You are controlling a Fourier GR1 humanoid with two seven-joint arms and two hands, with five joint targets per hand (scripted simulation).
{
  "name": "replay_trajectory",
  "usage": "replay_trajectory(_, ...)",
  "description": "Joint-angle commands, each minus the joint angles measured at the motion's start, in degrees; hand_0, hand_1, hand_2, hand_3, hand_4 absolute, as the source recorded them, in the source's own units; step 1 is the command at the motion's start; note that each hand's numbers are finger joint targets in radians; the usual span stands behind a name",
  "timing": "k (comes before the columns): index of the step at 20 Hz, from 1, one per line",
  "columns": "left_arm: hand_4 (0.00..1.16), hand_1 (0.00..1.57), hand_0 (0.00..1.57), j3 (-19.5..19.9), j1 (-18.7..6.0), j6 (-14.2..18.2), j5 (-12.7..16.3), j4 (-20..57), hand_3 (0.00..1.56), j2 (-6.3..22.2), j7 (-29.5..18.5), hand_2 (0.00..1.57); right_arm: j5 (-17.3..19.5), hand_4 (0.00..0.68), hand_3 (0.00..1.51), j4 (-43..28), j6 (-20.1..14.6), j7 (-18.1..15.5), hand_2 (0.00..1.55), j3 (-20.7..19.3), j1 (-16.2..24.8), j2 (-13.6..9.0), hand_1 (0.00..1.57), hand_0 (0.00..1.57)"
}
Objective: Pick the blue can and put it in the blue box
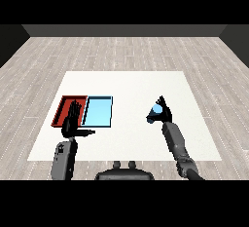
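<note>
The blue can (155, 110) shows as a small light blue shape right of the table's middle, mostly covered by my right hand (162, 111), whose fingers and thumb curl round it. Whether the can rests on the table or hangs just above it, I cannot tell. The light blue tray (98, 111) lies left of centre, well to the left of the can. My left hand (74, 119) is raised with straight fingers over the near right part of the red tray (64, 108), thumb sticking out to the right, holding nothing.
The red tray touches the blue tray's left side. Both trays lie on the white table (126, 87), which has bare surface between the blue tray and the right hand. Grey plank floor surrounds the table.
</note>
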Motion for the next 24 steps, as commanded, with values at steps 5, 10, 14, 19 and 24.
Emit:
replay_trajectory(5, 0.0, 0.0, 0.0, -0.2, -0.6, 0.5, -1.2, 2.8, 0.0, -0.6, -1.9, 0.0, 1.0, 0.0, 0.91, 2.9, -6.6, -3.6, 0.88, -0.4, -0.6, 1.2, 0.4, 0.4)
replay_trajectory(10, 0.0, 0.0, 0.0, -1.4, -0.7, 1.4, -1.6, 2.5, 0.0, -2.0, -1.7, 0.0, 2.4, 0.591, 1.43, 6.9, -11.8, -3.7, 1.48, -0.8, -5.1, 0.6, 1.51, 1.51)
replay_trajectory(14, 0.0, 0.0, 0.0, 2.7, -0.8, -2.4, 3.6, -3.3, 0.0, 3.6, 5.5, 0.0, 3.8, 0.597, 1.45, 0.7, -14.6, 0.9, 1.49, 2.5, -4.3, 3.5, 1.53, 1.53)
replay_trajectory(19, 0.0, 0.0, 0.0, -1.3, -0.1, -0.3, -1.5, 1.7, 0.0, -0.6, -1.2, 0.0, 5.3, 0.623, 1.43, -11.5, -15.9, 7.4, 1.46, 6.6, -0.4, 3.7, 1.48, 1.48)
replay_trajectory(24, 0.0, 0.0, 0.0, -4.3, 0.3, 2.6, -4.3, -3.6, 0.0, -1.9, 3.4, 0.0, 6.5, 0.635, 1.45, -20.0, -13.7, 6.2, 1.49, 9.7, 1.3, 3.6, 1.5, 1.5)
